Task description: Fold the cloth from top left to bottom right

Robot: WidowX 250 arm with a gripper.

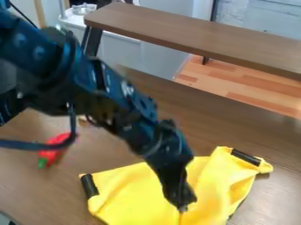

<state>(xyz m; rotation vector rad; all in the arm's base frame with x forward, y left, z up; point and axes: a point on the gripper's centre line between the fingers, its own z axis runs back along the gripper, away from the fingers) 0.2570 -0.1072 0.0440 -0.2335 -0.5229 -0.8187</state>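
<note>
I have the cloth (126,191) before me on the counter (35,189), yellow and rumpled, its near part running out past the bottom of the camera view. Its left-hand part looks fairly flat, while the right-hand part is bunched into raised creases.

Two short black rods (89,185) sit on the cloth, one at its left corner and one at its upper right corner, both tilted. From where I watch, the black arm (132,112) slants in from the upper left, over the counter and down to the cloth's middle. The claw (182,205) points down there, its tip right at the cloth, just beside the raised creases — I cannot tell how far open it is, nor whether it has hold of any fabric.

Up and to the left of the cloth, well apart from it, I see a red toy (59,139) with a green end, lying on the counter. A dark cable (35,145) loops from the arm and passes in front of that toy in my view. Beyond the cloth, past the counter's far edge, there is a brown plank (194,37) — and below it, a light wooden floor (235,88).
</note>
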